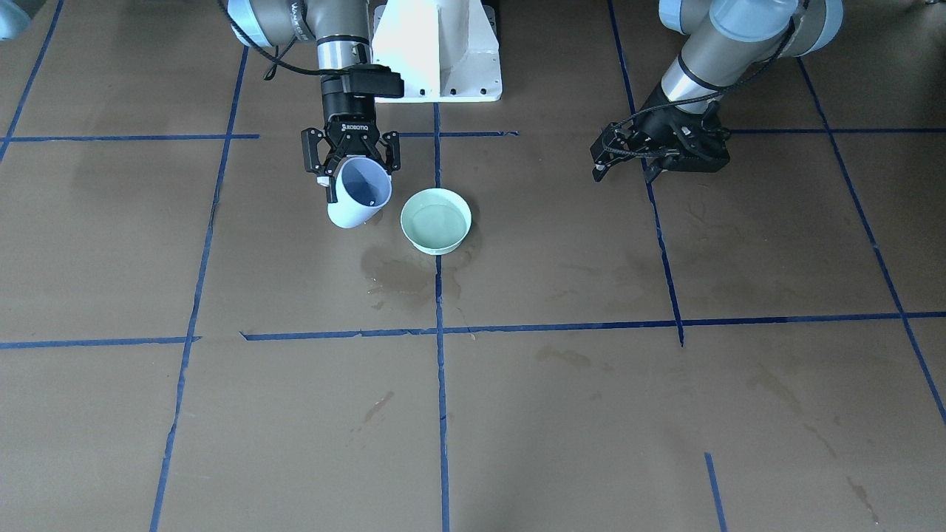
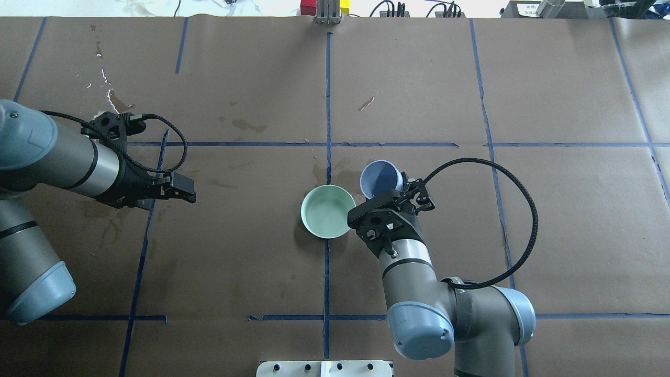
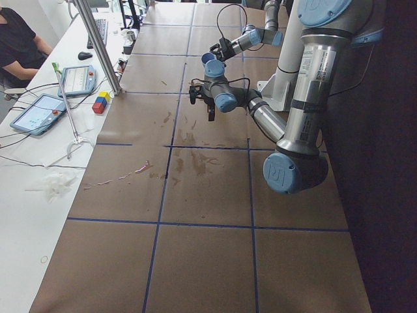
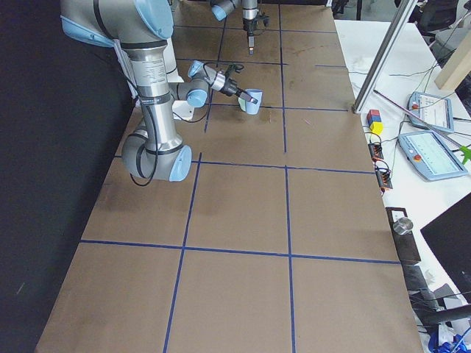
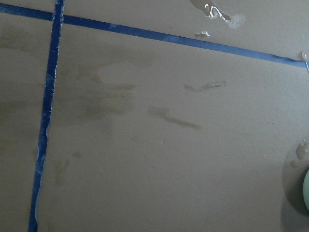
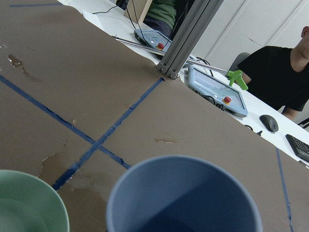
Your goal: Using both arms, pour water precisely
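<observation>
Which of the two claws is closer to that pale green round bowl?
Right. The right gripper, holding a tilted blue cup, sits just beside the pale green round bowl. The left gripper hovers far off on the bowl's other side, empty.

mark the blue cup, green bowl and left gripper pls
blue cup [image 1: 363, 186]: exterior front-facing view, on its inner wall.
green bowl [image 1: 434, 248]: exterior front-facing view, on its outer wall.
left gripper [image 1: 623, 176]: exterior front-facing view, midway between its fingertips.

The paper [image 1: 562, 414] looks matt, the cup [image 1: 352, 213] and bowl [image 1: 433, 244] smooth plastic.
</observation>
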